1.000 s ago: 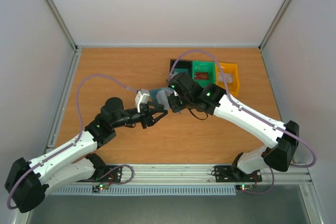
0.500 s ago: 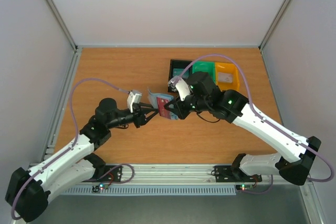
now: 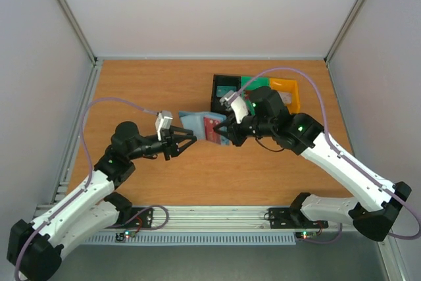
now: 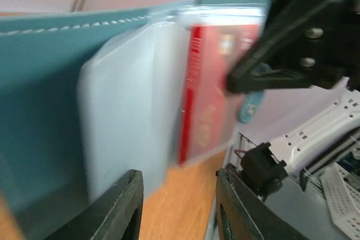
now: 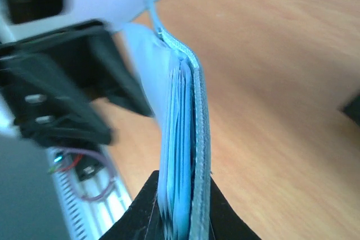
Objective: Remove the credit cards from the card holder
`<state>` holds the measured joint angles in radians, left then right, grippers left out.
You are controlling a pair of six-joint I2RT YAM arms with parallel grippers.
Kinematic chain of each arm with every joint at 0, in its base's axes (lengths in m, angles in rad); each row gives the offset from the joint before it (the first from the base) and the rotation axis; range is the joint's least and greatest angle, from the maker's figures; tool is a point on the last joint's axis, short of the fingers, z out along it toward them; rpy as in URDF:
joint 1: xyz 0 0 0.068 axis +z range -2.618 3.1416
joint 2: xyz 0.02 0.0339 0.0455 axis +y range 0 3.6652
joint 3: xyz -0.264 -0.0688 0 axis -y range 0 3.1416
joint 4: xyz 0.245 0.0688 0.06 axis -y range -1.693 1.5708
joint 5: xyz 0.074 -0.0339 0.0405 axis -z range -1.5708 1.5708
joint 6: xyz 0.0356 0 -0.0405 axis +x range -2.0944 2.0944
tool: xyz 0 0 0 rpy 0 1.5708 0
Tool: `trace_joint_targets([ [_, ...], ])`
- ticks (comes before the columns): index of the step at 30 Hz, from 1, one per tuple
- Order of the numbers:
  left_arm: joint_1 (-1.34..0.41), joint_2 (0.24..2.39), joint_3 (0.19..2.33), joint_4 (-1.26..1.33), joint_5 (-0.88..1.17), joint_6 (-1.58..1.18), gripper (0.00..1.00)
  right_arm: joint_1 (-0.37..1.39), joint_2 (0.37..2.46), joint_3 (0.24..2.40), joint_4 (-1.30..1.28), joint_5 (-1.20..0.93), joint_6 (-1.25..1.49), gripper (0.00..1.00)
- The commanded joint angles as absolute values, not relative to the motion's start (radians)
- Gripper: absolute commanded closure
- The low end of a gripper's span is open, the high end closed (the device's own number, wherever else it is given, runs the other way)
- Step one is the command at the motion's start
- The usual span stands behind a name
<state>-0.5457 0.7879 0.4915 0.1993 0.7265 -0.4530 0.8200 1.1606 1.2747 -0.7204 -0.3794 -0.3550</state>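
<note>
The right gripper (image 3: 225, 133) is clamped on one end of the card holder (image 3: 193, 121) and holds it spread open, on edge, over the table (image 3: 145, 90), just in front of the black bin (image 3: 222, 85). A red credit card (image 4: 208, 94) sits in a clear sleeve (image 4: 129, 99) near the gripped end. The left gripper (image 3: 184, 141) faces the holder's inner side, jaws partly parted with the sleeve and card just ahead of them, gripping nothing.
</note>
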Motion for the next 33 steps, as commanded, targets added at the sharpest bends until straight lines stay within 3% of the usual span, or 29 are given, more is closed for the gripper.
trace_joint_targets([
  [1,-0.519,0.756,0.526,0.193,0.688,-0.405,0.63,0.734,1.171,1.280,-0.745,-0.175,-0.236,0.99],
  [3,-0.518,0.752,0.519,0.225,0.733,-0.399,0.62,0.732,1.235,1.340,-0.854,0.041,-0.197,0.99],
  [5,-0.518,0.763,0.521,0.263,0.741,-0.428,0.61,0.733,1.292,1.388,-0.906,0.128,-0.171,0.99],
  [14,-0.643,0.827,0.604,0.379,0.746,-0.599,0.55,0.836,1.398,1.471,-0.872,0.159,-0.186,0.99],
  [26,-0.638,0.880,0.541,0.372,0.623,-0.560,0.57,0.845,1.375,1.442,-0.740,-0.252,-0.291,0.99],
  [33,-0.577,0.869,0.539,0.309,0.611,-0.602,0.58,0.846,1.311,1.371,-0.686,-0.344,-0.355,0.99],
])
